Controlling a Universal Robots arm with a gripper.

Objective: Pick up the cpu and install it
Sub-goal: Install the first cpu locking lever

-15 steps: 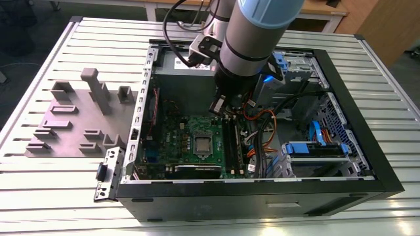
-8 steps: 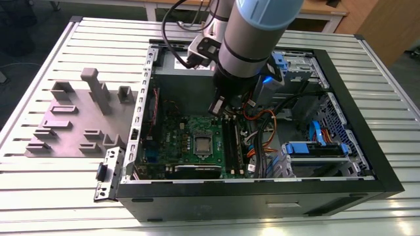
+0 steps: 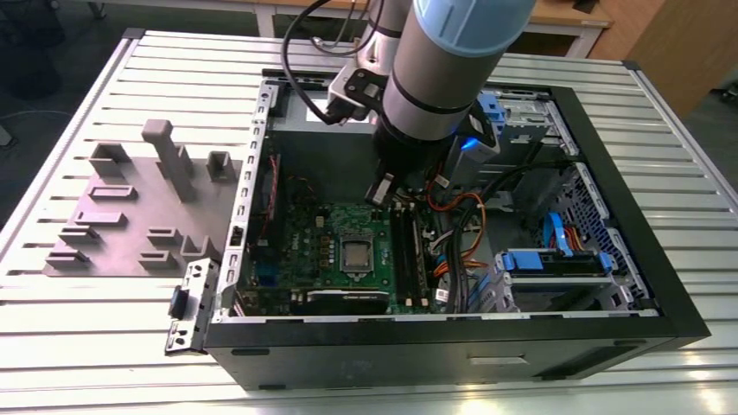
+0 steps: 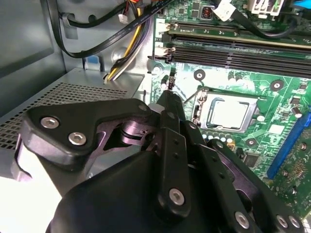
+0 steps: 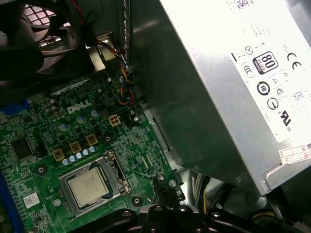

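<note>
You are hovering the black gripper [image 4: 167,99], fingers together and empty, at about one o'clock of the small silvery-grey square cpu [image 4: 230,115], which is already sitting in its socket on the green motherboard [image 4: 286,94], so I judge seating needs checking.

The arm [image 3: 444,78] reaches into the open computer case [image 3: 600,216], above the green motherboard [image 3: 317,255].

A slatted metal table [image 3: 104,346] of pale grey ribbed profiles carries everything. An open black computer case [image 3: 645,285] lies on its side directly on the slats, taking up the middle and the exterior view's right. Just beside the case, toward the exterior view's left, a flat grey fixture plate [image 3: 116,225] with upright blocks and pegs rests on the table.
</note>
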